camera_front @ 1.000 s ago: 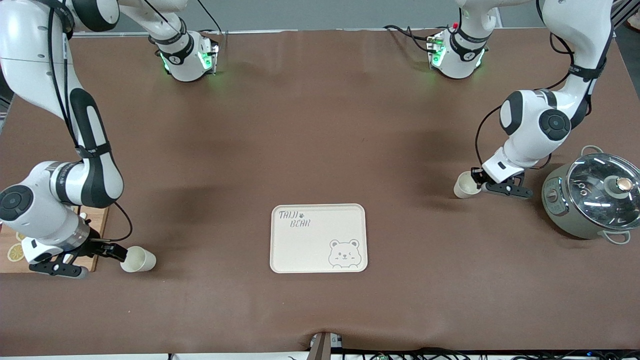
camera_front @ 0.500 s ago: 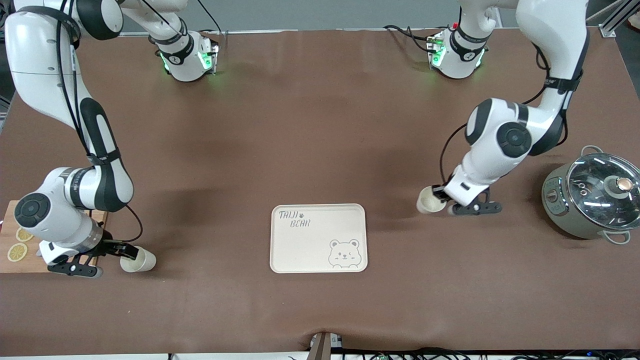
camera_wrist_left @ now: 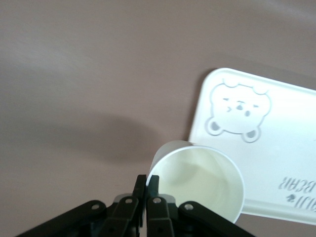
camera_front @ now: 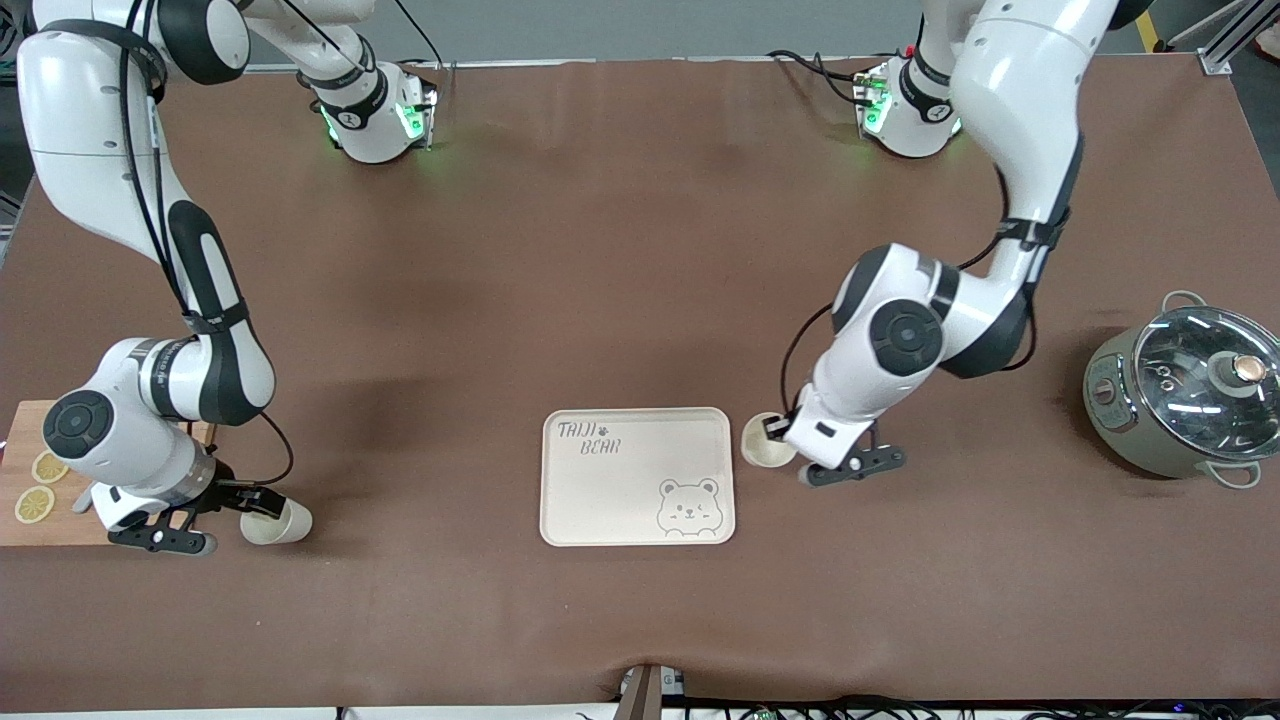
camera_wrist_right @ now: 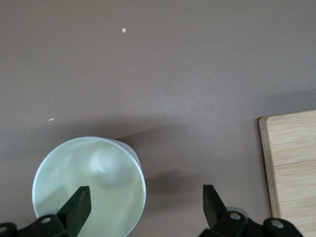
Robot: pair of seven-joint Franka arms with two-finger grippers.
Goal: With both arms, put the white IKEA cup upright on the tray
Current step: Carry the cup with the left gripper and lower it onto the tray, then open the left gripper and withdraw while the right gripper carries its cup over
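Note:
The cream tray (camera_front: 620, 490) with the bear face lies mid-table. My left gripper (camera_front: 779, 431) is shut on the rim of a white cup (camera_front: 766, 443) and holds it just beside the tray's edge, at the tray's end toward the left arm. In the left wrist view the gripper (camera_wrist_left: 147, 186) pinches the cup wall (camera_wrist_left: 197, 182), with the tray (camera_wrist_left: 276, 153) close by. My right gripper (camera_front: 262, 498) is open at the mouth of a second white cup (camera_front: 280, 521) standing upright. In the right wrist view the gripper (camera_wrist_right: 145, 203) straddles the rim of that cup (camera_wrist_right: 89, 182).
A pot with a glass lid (camera_front: 1190, 395) stands at the left arm's end of the table. A wooden cutting board (camera_front: 40, 490) with lemon slices lies at the right arm's end, and its corner shows in the right wrist view (camera_wrist_right: 291, 163).
My left arm has carried its cup from beside the pot across to the tray's edge. My right gripper has moved in toward the upright cup's mouth.

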